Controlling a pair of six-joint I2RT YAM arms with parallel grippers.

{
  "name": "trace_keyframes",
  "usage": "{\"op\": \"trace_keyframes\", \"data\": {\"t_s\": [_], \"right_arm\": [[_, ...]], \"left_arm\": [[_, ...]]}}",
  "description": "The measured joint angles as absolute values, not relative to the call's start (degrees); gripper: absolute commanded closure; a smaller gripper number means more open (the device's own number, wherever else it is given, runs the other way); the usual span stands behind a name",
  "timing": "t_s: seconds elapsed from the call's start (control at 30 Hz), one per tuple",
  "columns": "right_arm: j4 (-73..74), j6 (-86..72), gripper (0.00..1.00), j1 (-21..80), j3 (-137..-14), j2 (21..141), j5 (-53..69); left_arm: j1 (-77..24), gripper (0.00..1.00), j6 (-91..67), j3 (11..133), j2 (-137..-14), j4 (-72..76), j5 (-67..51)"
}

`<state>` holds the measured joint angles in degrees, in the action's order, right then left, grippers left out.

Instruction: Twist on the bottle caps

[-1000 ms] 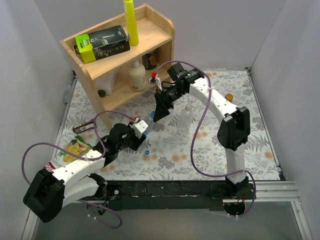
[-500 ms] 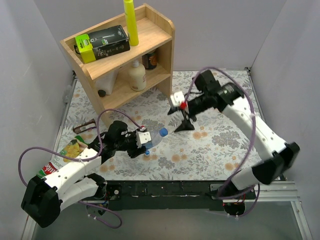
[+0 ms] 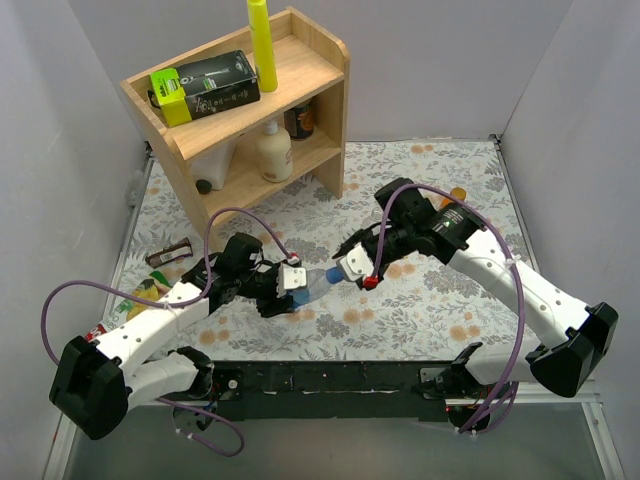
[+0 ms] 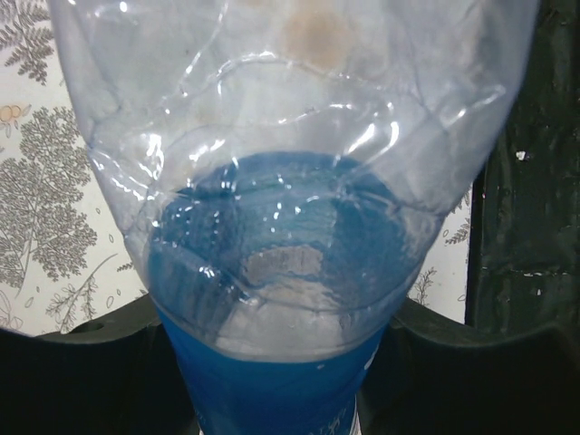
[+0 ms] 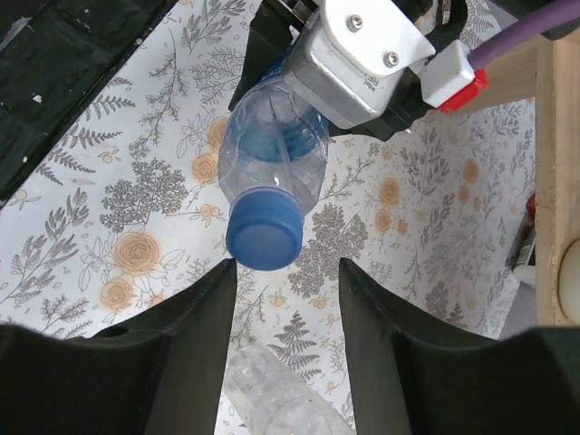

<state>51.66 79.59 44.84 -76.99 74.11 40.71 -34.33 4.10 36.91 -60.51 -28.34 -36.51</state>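
My left gripper (image 3: pixel 288 287) is shut on the clear bottle with the blue label (image 4: pixel 272 272) and holds it above the mat, tilted, neck pointing right. A blue cap (image 5: pixel 263 231) sits on that bottle's neck (image 3: pixel 329 271). Facing it from the right, my right gripper (image 5: pixel 285 272) is open, its fingertips just short of the cap and its left finger (image 5: pixel 195 335) close beside it. The clear unlabelled bottle (image 5: pixel 281 399) lies on the mat below the right gripper. At the far right stands the short orange bottle (image 3: pixel 457 195). Any other caps are out of view.
A wooden shelf (image 3: pixel 320 95) stands at the back left with a yellow tube (image 3: pixel 262 45), a green-and-black box (image 3: pixel 205 85) and a cream lotion bottle (image 3: pixel 275 150). A snack bag (image 3: pixel 135 305) lies at the left edge. Grey walls close in both sides.
The right arm pulled away from the bottle to the right, then came back, jaws facing the capped neck. The left gripper swung the bottle down and rightward, still gripping it.
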Motion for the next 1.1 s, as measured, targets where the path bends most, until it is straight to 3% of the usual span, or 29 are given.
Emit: {"op": "trace_keyframes", "data": {"t_s": [0.83,0.97,1.1], "right_arm": [[55.1,89.2,0.50,46.0,-76.5,74.8,40.9],[55.0,89.6,0.62,46.0,-76.5,74.8,40.9],[54.8,88.7,0.88,46.0,-76.9,75.2,40.8]], "left_arm": [[-34.3,1.00,2.0,38.0,-62.0,-27.8,-36.9],[-34.3,1.00,1.9,38.0,-62.5,-27.5,-37.1],[-34.3,1.00,1.9,38.0,-62.6,-27.4,-37.2]]}}
